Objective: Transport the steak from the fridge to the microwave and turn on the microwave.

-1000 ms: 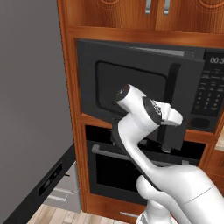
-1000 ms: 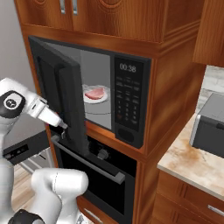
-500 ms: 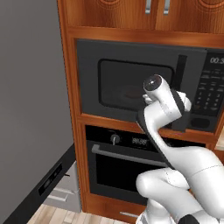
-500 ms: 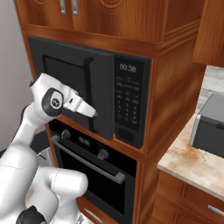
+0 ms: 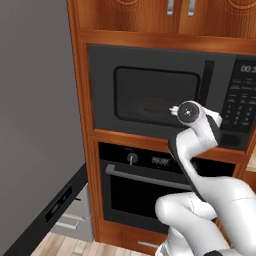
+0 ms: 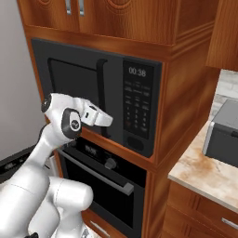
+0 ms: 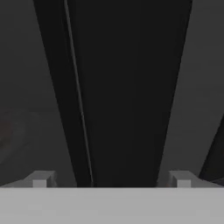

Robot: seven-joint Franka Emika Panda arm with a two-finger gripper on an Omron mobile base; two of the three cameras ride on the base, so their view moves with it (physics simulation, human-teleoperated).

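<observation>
The tool is spread wide and holds nothing, its two finger tips standing apart at the foot of the hand view, one on each side of the dark upright door handle that fills the space straight ahead of them. From the right base view the white arm reaches up from below so that the hand sits just before the microwave, level with the lower part of its door and close beside the handle. The microwave door is shut. Through its dark window a faint reddish patch shows in the left base view, which may be the steak inside; it is too dim to be sure. The keypad with its lit display is to the right of the door. Below the microwave is the black oven with its long bar handle. Off to the right, a silver toaster oven stands on the counter.
</observation>
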